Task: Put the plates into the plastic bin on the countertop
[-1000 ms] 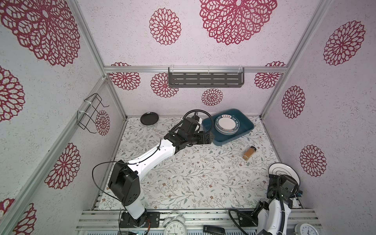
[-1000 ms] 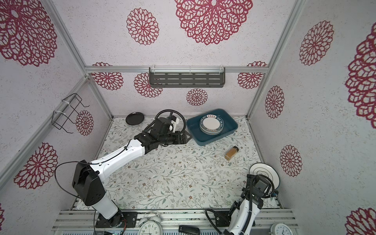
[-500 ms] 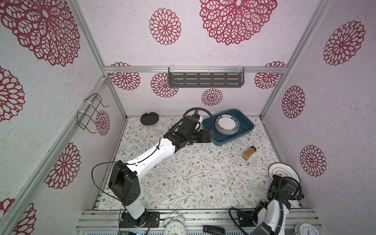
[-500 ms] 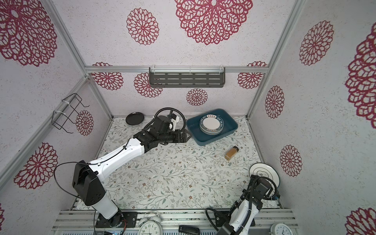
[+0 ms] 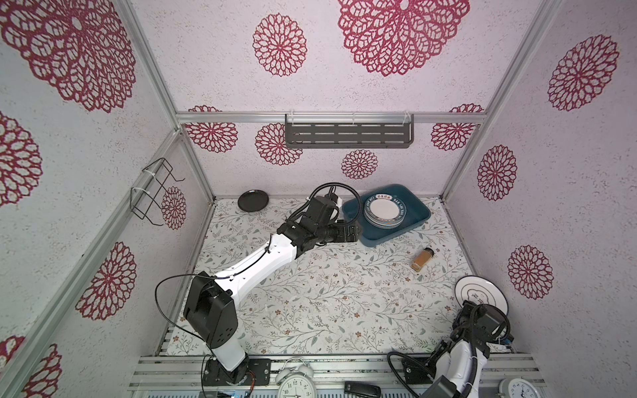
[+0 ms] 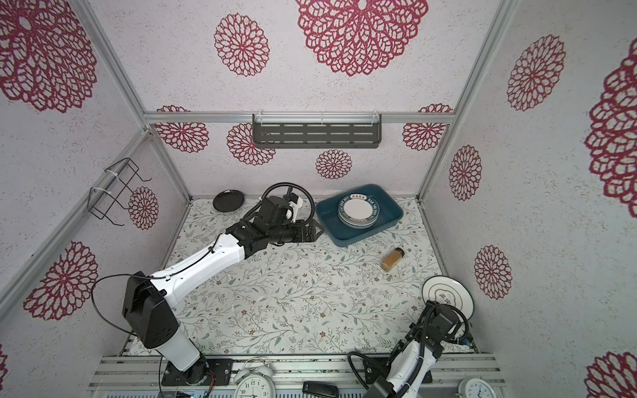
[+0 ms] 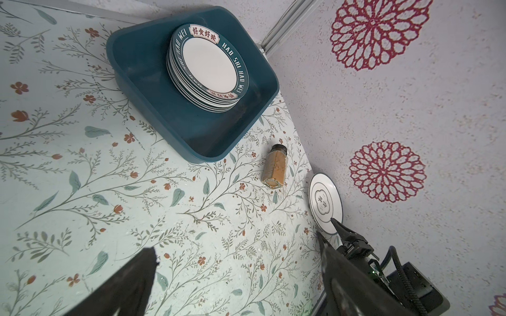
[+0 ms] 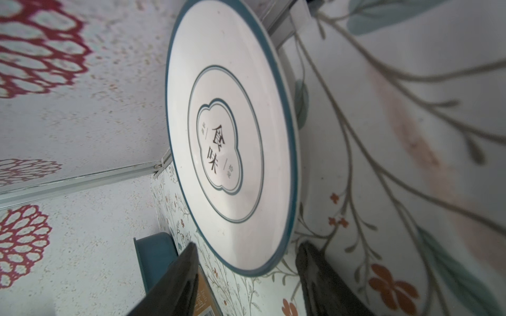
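**A:** Is there any writing you can read?

**B:** Yes. The top plate of the stack of plates (image 7: 209, 67) has a teal rim lettered "HAO SHI HAO WEI", with two red panels of Chinese characters, 好食好味. The cloud plate (image 8: 232, 136) carries 食味 inside its dark cloud outline. The smaller characters beside it are too fine to read.

**A:** And the pincers?

**B:** The left pincer (image 7: 236, 246) has its jaws wide apart and holds nothing. It hovers over the bench (image 5: 327, 293) just beside the near left corner of the plastic bin (image 7: 208, 136). The right pincer (image 8: 247, 246) has its jaws apart too, one on each side of the cloud plate's lower rim. I cannot tell whether either finger touches it.

**A:** Where does that plate sit?

**B:** It is at the right edge of the bench, tilted up against the right wall, well apart from the bin.

**A:** What is in the bin?

**B:** Only the stack, set toward its far side, with the near part of the floor bare. The bin stands in the far right corner of the bench.

**A:** Anything else?

**B:** A small black plate (image 5: 253, 200) lies flat at the far left, by the back wall. A spice jar (image 7: 274, 167) of brown powder lies on its side between the bin and the cloud plate.
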Robot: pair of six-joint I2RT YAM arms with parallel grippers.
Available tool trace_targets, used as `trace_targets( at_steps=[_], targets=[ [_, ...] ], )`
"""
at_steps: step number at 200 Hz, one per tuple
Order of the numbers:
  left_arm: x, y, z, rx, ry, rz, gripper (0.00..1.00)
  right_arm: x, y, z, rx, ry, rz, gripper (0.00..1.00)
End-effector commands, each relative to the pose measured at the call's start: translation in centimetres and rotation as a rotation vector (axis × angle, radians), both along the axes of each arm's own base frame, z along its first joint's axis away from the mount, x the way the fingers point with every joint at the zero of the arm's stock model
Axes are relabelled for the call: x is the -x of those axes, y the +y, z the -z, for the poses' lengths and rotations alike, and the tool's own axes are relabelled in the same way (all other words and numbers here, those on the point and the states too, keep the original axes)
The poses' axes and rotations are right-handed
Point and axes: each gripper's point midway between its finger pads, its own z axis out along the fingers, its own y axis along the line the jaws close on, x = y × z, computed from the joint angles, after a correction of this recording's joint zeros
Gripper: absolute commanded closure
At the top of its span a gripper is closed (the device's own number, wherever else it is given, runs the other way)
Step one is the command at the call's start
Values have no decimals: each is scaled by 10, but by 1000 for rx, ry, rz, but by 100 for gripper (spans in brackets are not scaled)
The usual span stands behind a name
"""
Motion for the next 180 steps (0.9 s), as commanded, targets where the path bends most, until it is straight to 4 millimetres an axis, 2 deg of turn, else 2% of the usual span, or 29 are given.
trace_targets(
  at_steps=[1,26,63,112,151,180],
  targets=[
    [-7,2,-5,-1,-19,-10,3,32,34,59,-200,152,17,46],
    [-7,2,-4,-2,-17,-14,3,33,35,62,-216,148,26,49],
    [-7,4,-5,-3,-19,-23,3,33,35,65,-235,147,33,60],
    [-8,4,-5,1,-20,-28,3,34,36,67,-253,148,43,71],
    [-9,4,-4,1,-19,-32,3,33,35,65,-260,131,51,83],
    [-11,3,-4,2,-21,-31,3,28,31,56,-240,105,48,91]
  ],
)
